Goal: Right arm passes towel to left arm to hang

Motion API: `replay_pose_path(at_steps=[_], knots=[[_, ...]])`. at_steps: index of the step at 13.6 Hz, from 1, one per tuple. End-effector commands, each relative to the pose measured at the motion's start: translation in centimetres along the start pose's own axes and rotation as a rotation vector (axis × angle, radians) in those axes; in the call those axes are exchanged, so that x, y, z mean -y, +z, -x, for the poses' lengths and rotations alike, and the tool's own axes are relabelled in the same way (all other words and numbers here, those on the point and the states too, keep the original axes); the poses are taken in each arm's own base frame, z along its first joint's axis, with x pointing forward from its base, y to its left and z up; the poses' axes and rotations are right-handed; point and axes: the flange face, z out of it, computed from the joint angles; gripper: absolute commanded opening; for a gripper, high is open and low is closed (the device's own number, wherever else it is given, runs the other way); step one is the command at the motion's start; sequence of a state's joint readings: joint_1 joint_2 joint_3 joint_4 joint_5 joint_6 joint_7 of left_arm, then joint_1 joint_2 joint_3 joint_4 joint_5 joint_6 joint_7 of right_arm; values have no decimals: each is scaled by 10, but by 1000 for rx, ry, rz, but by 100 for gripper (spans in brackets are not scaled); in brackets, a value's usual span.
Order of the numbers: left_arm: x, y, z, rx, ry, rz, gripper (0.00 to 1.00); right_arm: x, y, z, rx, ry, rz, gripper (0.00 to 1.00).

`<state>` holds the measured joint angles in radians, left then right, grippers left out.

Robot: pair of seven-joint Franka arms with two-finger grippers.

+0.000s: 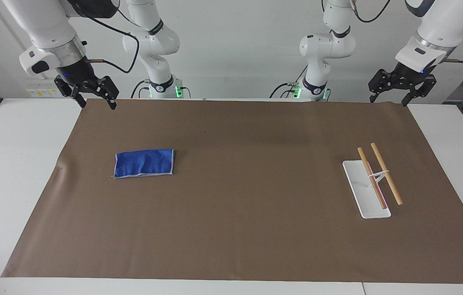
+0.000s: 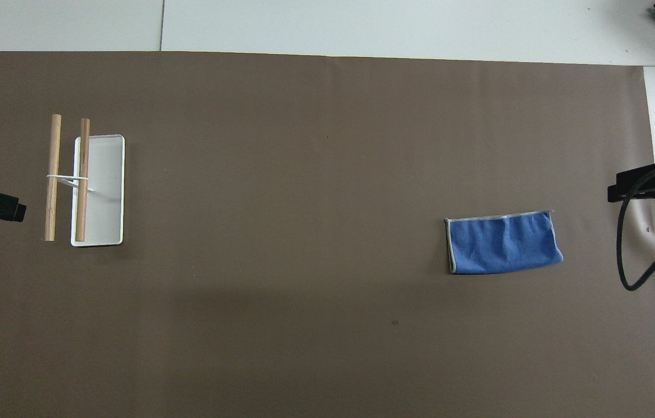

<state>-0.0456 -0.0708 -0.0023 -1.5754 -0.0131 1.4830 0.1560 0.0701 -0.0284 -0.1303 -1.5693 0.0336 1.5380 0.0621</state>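
The blue towel lies folded and flat on the brown mat, toward the right arm's end of the table. My right gripper hangs open and empty above the middle of the mat's edge at the right arm's end, well apart from the towel; only part of it shows in the overhead view. My left gripper is open and empty too, raised over the middle of the mat's edge at the left arm's end, and it shows as a black tip beside the rack. Neither arm touches anything.
A rack with a white base and two wooden bars stands toward the left arm's end. The brown mat covers most of the white table. A black cable loops by the right gripper.
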Motion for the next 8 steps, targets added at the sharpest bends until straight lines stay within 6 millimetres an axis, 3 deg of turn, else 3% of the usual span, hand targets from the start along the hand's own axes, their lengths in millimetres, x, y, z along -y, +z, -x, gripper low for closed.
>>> replay_pose_path(at_steps=[1,8], knots=[[2,-3,4,-12,-12,-23,100,-2,-3,3,-3,10,-18,100],[2,-3,6,-1,-15,-21,100,-3,-1,4,7,10,-18,100]])
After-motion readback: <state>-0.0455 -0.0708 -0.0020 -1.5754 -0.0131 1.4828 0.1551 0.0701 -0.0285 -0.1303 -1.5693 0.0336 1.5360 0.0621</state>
